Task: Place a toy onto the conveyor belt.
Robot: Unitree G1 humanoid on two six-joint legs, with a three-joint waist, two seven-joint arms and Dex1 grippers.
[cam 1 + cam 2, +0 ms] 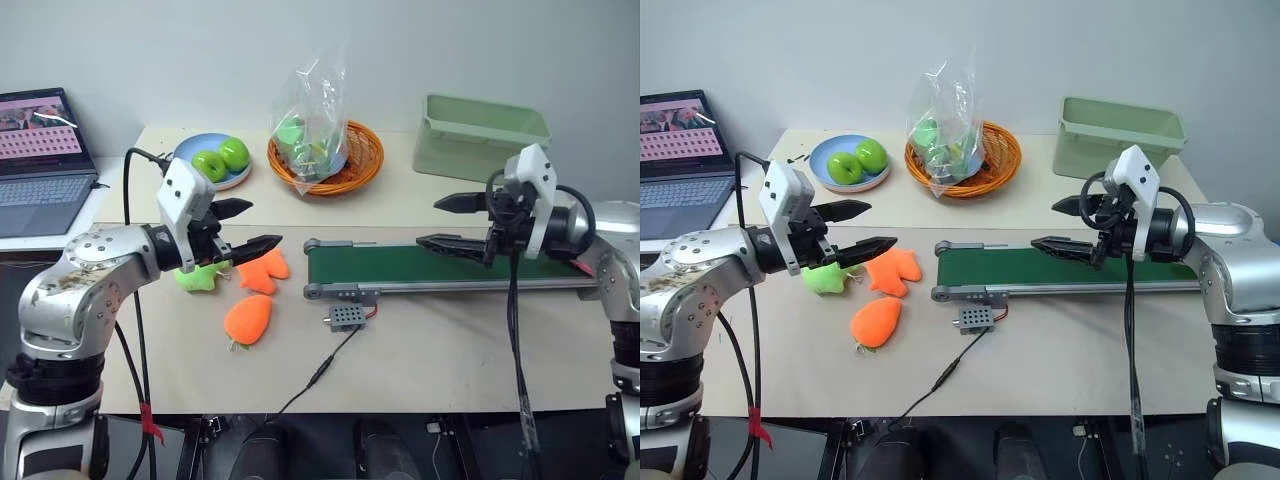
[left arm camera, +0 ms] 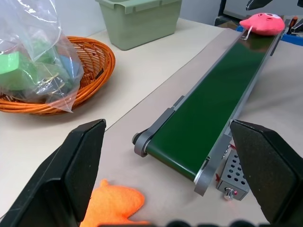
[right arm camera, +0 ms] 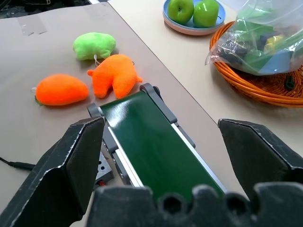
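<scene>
We see a basket (image 1: 360,160) holding a bagged bundle (image 1: 312,120) — a plate (image 1: 190,150) bearing two green apples (image 1: 222,158); both grippers' jaws apart — left gripper (image 1: 243,226), right gripper (image 1: 445,222).

toy (image 2: 263,23): I see soft pink plush, fuzzy and matt.
conveyor belt (image 2: 210,104): I see a smooth dark green belt with a slight sheen, in a grey metal frame.
orange plush toys (image 3: 113,75): fleecy cloth, matt.
basket (image 1: 362,152): woven wicker, ribbed.
bag (image 1: 312,110): clear, crinkled glossy plastic.
bin (image 1: 480,135): smooth pale green plastic.
table (image 1: 420,350): I read it as a matt beige covering.
</scene>
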